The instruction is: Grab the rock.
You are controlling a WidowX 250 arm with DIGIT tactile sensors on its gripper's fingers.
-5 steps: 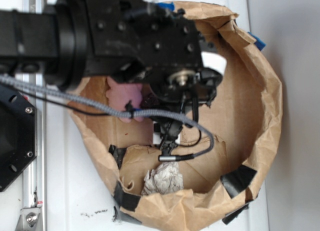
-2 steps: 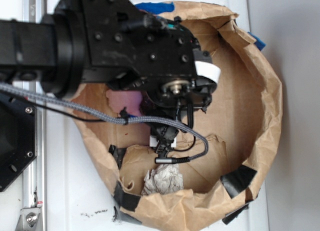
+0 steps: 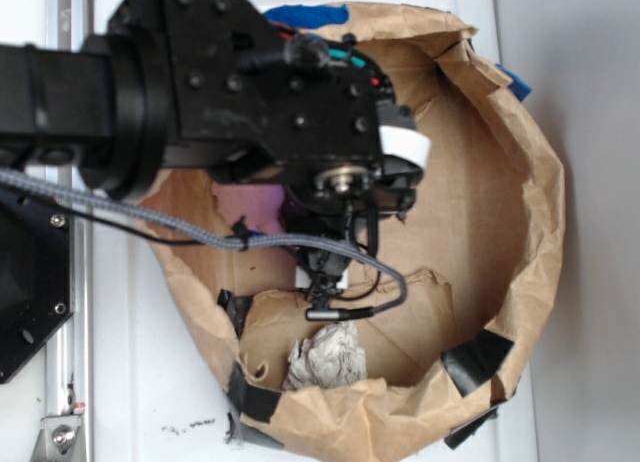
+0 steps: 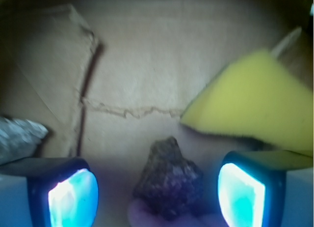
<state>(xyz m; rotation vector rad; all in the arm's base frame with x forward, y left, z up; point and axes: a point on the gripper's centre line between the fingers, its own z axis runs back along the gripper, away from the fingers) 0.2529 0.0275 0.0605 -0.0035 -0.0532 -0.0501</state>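
In the wrist view the rock (image 4: 169, 180), a small dark brown rough lump, lies on the brown paper floor between my two fingers. My gripper (image 4: 158, 195) is open, with one glowing pad (image 4: 73, 197) left of the rock and the other pad (image 4: 243, 195) right of it, and a gap on each side. In the exterior view my black arm (image 3: 250, 92) hangs over the paper-lined bin and hides the rock and the fingers.
A yellow sponge wedge (image 4: 255, 104) lies just beyond the right finger. A crumpled grey-white paper wad (image 4: 19, 136) sits at the left, also seen in the exterior view (image 3: 325, 357). A pink bunny (image 3: 250, 200) lies under the arm. The bin's crumpled brown paper wall (image 3: 530, 212) rings everything.
The arm has shifted a little to the left over the bin, and its cable and wrist camera moved with it. The paper wad and bunny have not moved.
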